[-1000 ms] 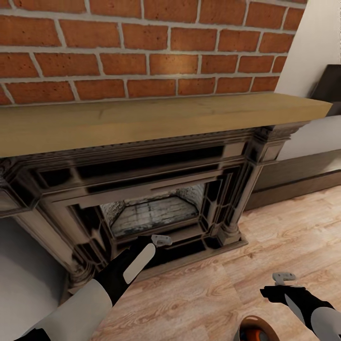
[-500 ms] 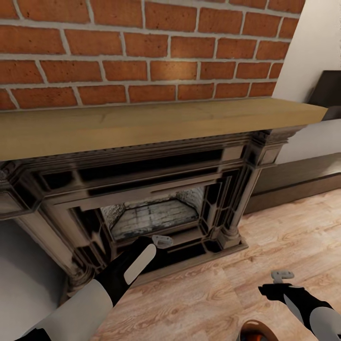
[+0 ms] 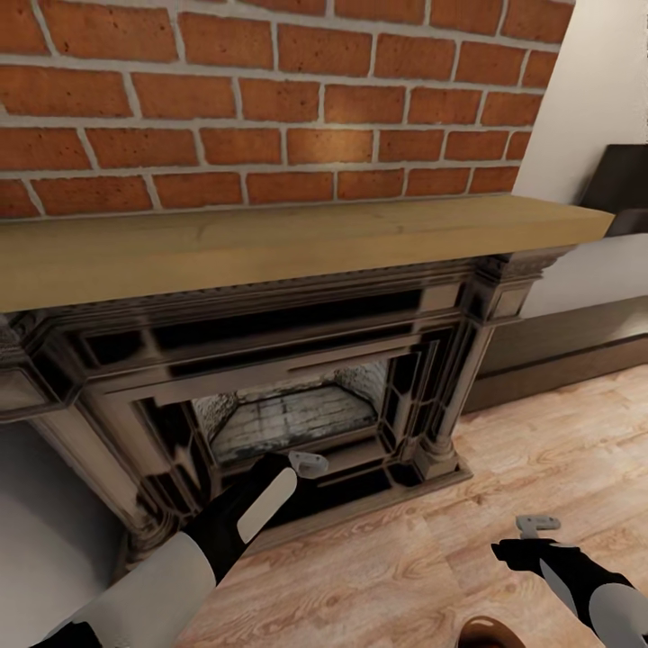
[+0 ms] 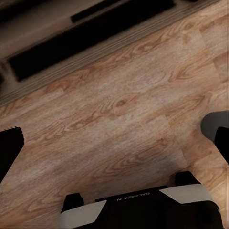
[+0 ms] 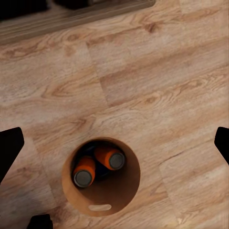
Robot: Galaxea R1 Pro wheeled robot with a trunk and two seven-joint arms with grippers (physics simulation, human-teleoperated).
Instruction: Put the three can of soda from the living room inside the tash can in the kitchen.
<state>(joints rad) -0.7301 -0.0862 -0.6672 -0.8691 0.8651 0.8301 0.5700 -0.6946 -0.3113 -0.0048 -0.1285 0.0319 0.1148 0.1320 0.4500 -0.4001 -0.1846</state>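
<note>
Facing the fireplace (image 3: 297, 378); tash can (image 5: 76, 193) on the floor near my right side.
Two orange cans (image 5: 109, 158) inside. Both grippers' fingers spread, empty: right gripper (image 3: 538, 522), left gripper (image 3: 309, 463). Closing now, I'd grip only air.

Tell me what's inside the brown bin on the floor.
Inside the bin lie two orange cans, grey tops up. Something dark sits between them; a third can cannot be made out.

Head view: facing forward and down, close to the brick chimney (image 3: 270, 99) and fireplace (image 3: 288, 378). Both wrist views: straight down on the plank floor (image 4: 119, 109); right one over the tash can (image 5: 129, 183), probably the brown rim at head view's bottom edge.
</note>
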